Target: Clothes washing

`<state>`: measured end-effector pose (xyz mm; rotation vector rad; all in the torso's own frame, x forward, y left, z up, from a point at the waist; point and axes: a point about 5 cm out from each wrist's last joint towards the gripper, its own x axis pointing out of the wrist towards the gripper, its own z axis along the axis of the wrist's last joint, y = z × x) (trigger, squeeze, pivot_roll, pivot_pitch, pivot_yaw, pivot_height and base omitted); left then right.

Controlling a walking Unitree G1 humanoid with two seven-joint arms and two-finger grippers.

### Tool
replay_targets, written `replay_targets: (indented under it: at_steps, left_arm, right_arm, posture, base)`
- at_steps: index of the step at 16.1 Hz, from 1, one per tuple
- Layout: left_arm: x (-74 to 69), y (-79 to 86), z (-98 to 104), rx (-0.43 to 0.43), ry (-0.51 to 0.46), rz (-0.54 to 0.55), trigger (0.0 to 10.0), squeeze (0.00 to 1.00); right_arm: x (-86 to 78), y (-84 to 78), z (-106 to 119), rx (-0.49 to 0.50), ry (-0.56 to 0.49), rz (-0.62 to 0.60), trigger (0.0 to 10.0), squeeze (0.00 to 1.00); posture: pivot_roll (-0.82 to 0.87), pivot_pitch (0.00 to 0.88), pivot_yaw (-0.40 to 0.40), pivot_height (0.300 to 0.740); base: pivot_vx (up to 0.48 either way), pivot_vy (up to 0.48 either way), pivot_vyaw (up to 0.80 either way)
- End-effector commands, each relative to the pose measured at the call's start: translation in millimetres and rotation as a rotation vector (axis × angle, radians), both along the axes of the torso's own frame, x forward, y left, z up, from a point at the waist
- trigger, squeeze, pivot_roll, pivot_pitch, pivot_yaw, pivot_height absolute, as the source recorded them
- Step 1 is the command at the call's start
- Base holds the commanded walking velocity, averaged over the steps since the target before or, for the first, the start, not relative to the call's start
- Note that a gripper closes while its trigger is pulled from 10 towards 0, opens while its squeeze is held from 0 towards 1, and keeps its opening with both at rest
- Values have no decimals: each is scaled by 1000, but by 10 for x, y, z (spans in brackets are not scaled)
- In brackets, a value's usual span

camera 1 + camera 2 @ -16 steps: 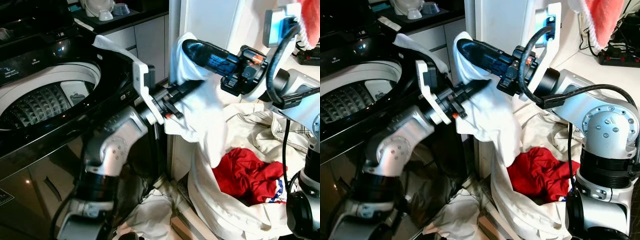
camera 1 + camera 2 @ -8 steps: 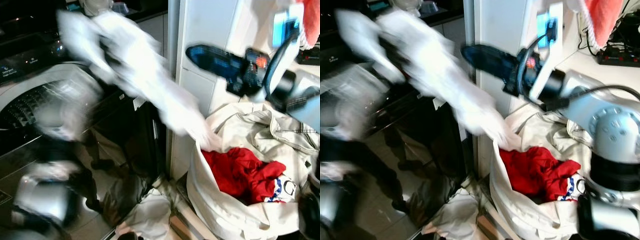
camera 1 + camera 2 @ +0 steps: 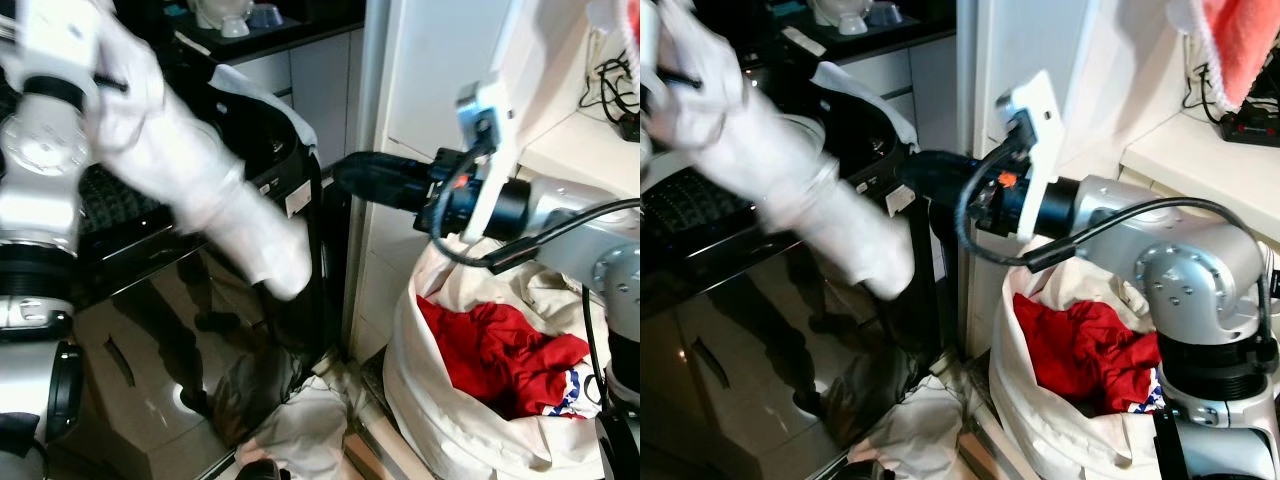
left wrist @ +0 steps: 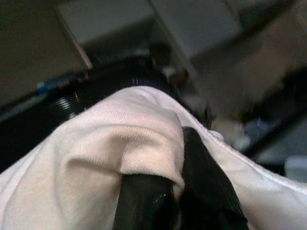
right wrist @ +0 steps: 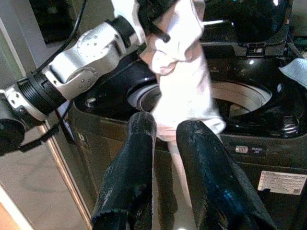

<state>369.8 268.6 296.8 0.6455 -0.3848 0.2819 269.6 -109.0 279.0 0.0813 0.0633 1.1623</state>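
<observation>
White garment over the washing machine

The left tool [image 5: 151, 12] is clenched on the white garment [image 3: 200, 180], which hangs from it above the washing machine [image 5: 249, 124]. The right tool [image 5: 165, 139], fingers slightly apart, holds nothing beside the laundry bag [image 3: 450, 400].

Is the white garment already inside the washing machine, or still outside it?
Outside. The left gripper holds the white garment hanging above the washing machine drum.

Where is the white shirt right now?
The left gripper holds the white shirt up on the robot's left, dangling over the front edge of the washing machine.
</observation>
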Motion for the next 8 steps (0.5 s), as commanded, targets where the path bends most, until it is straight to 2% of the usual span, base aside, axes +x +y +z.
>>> replay_targets:
  at_steps: [1, 4, 5, 6, 7, 8]
  left_arm:
    - [29, 15, -137, 13, 56, 23, 10000, 0]
    - [54, 93, -614, -37, 329, 52, 10000, 0]
    - [1, 142, -909, -114, 489, 61, 10000, 0]
    - [-39, 180, -1066, -194, 559, 72, 10000, 0]
    - [-44, 186, -1091, -210, 570, 73, 10000, 0]
    - [-88, 209, -1187, -266, 638, 51, 10000, 973]
  right_arm:
    - [-28, 14, -35, -29, -12, 3, 10000, 0]
    - [-72, 27, -166, -126, -11, 11, 10000, 0]
    - [-85, 24, -223, -159, -6, 9, 10000, 0]
    - [-84, 24, -243, -168, -4, 7, 10000, 0]
    - [-84, 24, -246, -170, -4, 7, 10000, 0]
    - [-79, 25, -258, -179, -5, 9, 10000, 0]
  posture:
    - [8, 0, 59, 740]
    - [2, 0, 65, 740]
    - [2, 0, 64, 740]
    - [2, 0, 64, 740]
    - [2, 0, 64, 740]
    - [12, 0, 55, 740]
  base:
    - [0, 0, 0]
    - [0, 0, 0]
    - [0, 0, 0]
    - [0, 0, 0]
    - [0, 0, 0]
    - [0, 0, 0]
